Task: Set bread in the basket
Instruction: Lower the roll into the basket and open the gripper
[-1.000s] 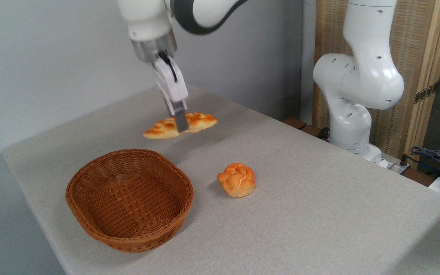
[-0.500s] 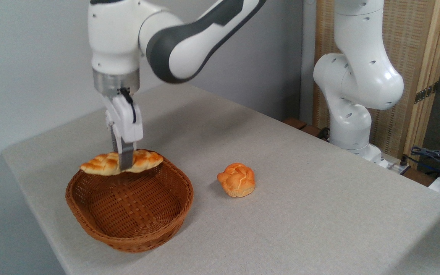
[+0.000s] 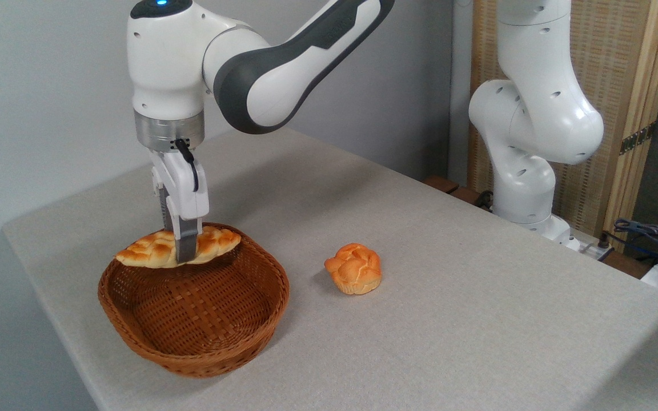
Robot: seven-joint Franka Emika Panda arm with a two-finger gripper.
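**Loaf over the basket, drop not yet made**

The arm has the bread (image 3: 177, 248) between its fingers at mid-length, jaws part open to release it; the gripper (image 3: 185, 251) points straight down. The loaf hangs roughly level, pointed ends out to either side, over the far rim of the basket (image 3: 135, 337). It sits at about rim height, w/ its left tip reaching past the wicker edge. Whether it touches the rim can't be told from this angle.

Step in hand, by the look of it: the carry is done and the placing is on. The basket is empty inside, so there's plenty of room.

Next move likely calls for opening the jaws further right here, so the loaf drops into the basket. Releasing from here risks the loaf catching on the far edge and tipping out onto the tabletop (image 3: 449, 297).

Other things: a small round bun (image 3: 354, 268) sits right of the basket, well apart, not in the path. The arm's base stands at the far right edge, w/ cables beyond it. Nothing blocks the way down.
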